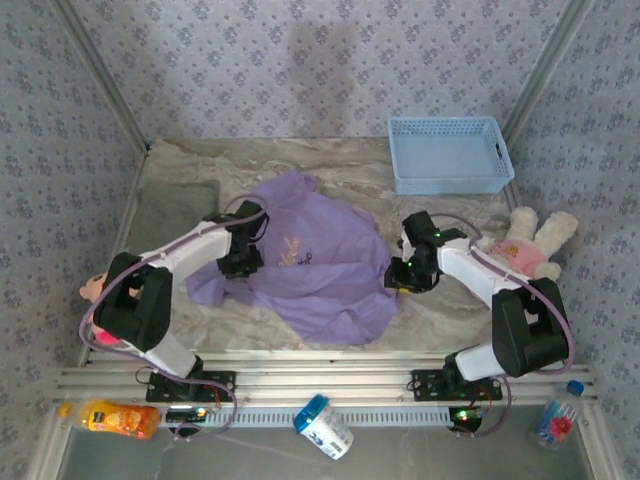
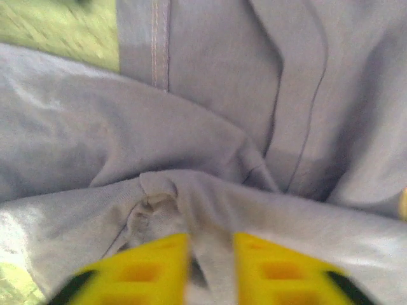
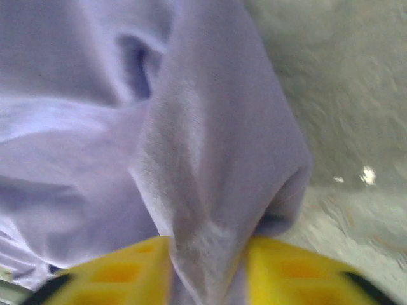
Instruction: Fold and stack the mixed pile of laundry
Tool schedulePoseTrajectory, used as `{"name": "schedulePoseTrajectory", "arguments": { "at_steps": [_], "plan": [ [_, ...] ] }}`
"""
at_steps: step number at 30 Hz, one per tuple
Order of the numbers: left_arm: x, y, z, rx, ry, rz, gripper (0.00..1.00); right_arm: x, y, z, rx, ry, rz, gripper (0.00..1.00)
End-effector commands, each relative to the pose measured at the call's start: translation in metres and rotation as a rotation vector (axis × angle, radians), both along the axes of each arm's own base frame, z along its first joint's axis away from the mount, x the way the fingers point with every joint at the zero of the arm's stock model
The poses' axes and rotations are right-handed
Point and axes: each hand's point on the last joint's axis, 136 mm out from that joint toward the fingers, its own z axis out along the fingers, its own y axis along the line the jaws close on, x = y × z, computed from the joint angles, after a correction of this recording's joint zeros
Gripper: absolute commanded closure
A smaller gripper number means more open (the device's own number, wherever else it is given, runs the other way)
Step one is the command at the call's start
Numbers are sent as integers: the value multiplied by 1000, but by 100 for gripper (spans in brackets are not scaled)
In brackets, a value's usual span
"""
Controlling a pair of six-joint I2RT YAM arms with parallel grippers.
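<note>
The counter [image 1: 300, 160] carries the purple shirt [image 1: 320, 270], which lies rumpled across its middle and reaches toward the near edge, lettering facing up. The gray garment [image 1: 175, 210] lies flat by the left edge, near the shirt. The basket [image 1: 450, 183] sits in the far right corner, and the plush [image 1: 530, 245] lies at the right edge. The left tool [image 2: 212, 244] is on the shirt's left side, narrow but opening, with its yellow fingers apart over the shirt cloth. The right tool [image 3: 206, 244] is at the shirt's right edge, opening around a bunched fold of it.
</note>
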Motion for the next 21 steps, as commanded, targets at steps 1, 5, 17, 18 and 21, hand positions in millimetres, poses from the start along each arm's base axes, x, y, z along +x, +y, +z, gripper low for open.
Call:
{"name": "schedulePoseTrajectory", "arguments": {
  "at_steps": [1, 5, 17, 18, 21],
  "plan": [
    [44, -4, 35, -7, -106, 3, 42, 22, -13, 24, -3, -68, -32, 41],
    [90, -11, 51, -32, -172, 21, 37, 83, -27, 42, 2, -208, -135, 38],
    [84, -9, -28, 15, 27, 59, 43, 171, 10, -11, 3, -235, -134, 53],
    [79, -6, -33, 24, 43, 63, 44, 175, 15, -13, 17, -229, -137, 57],
    [68, -1, -42, 34, 67, 74, 44, 172, 25, -21, 53, -200, -131, 60]
  ]
}}
